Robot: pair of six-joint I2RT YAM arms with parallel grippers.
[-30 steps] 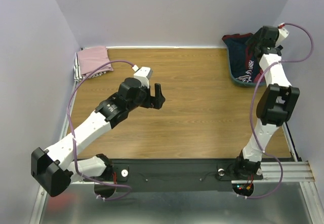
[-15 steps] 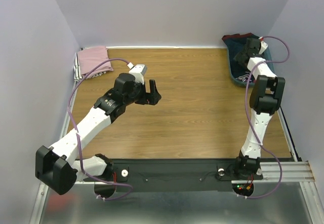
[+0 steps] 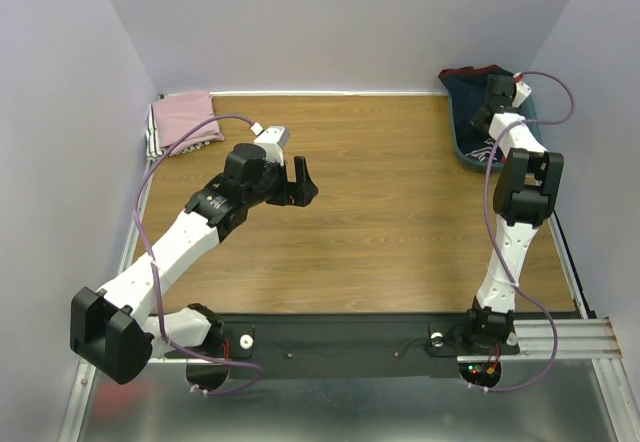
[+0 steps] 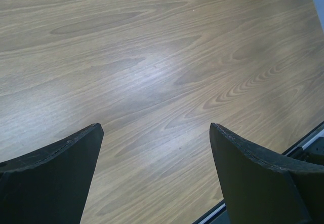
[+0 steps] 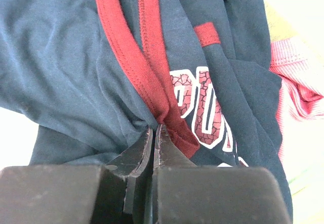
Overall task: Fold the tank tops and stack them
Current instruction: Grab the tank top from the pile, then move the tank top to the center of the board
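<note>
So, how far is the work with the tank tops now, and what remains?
Early stage. Done: one pink top lies folded at the far left corner of the table. In hand: the right gripper is shut on the navy jersey by its maroon trim, inside the teal bin. The left gripper hangs open above the table. Left: to bring the jersey out, fold and stack it, then the pink cloth beside it.
</note>
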